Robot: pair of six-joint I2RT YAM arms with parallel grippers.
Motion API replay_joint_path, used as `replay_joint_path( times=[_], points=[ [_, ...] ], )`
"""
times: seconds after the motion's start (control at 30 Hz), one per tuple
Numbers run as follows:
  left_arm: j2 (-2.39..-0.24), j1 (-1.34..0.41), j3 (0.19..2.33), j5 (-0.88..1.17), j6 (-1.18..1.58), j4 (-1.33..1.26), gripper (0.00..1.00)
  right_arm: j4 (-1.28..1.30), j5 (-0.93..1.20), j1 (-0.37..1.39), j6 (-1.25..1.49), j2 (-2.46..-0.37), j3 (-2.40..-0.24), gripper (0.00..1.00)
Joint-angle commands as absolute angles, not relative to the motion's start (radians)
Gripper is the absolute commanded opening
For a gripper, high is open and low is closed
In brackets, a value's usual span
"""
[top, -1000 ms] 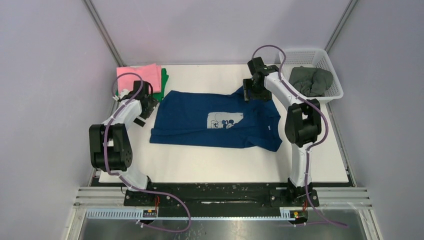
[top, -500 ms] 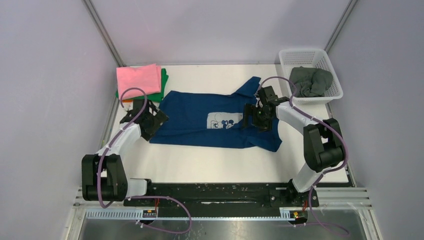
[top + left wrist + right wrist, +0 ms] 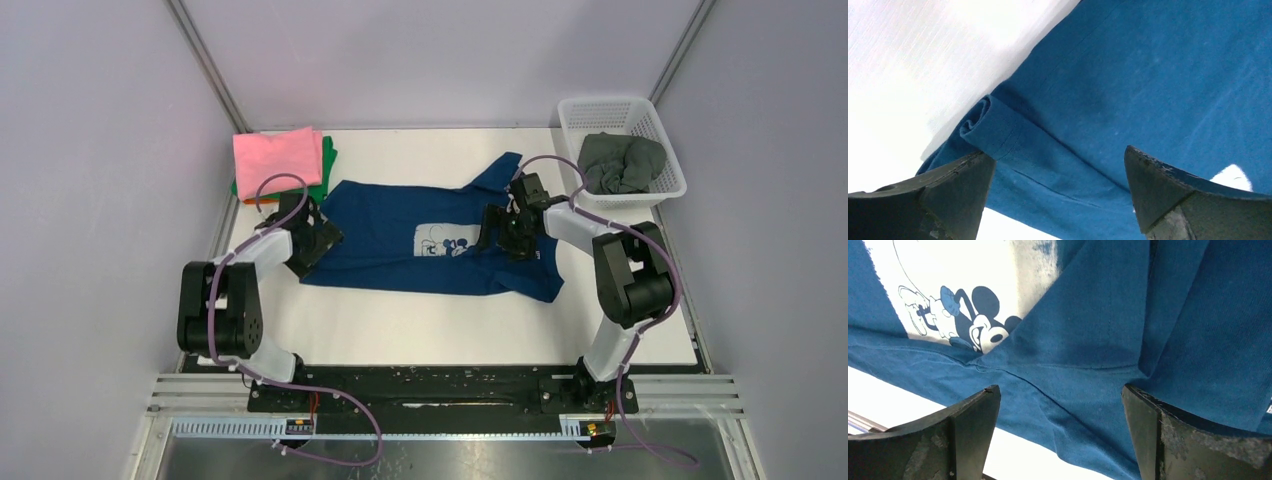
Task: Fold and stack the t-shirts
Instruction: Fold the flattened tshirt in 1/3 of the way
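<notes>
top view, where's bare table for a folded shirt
Widest: white table between navy blue printed t-shirt and arm bases. Smaller: far strip between folded pink shirt and white mesh basket. Crowded: centre, shirt under left tool and right tool.

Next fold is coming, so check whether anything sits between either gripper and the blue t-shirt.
Nothing visible does. The left gripper is open over a rolled corner of the blue t-shirt, the right gripper open beside the mouse print. Both wrist views show only shirt and table between the jaws.
</notes>
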State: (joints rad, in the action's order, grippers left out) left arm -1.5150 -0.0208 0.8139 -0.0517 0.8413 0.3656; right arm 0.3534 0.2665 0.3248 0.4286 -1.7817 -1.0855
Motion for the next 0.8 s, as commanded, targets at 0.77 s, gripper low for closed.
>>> replay_joint_path(
  times=[0.77],
  points=[
    [-1.710, -0.001, 1.176, -0.088, 0.828, 0.420, 0.99, 0.391, 0.187, 0.332, 0.406, -2.089, -1.700, 0.99]
  ],
)
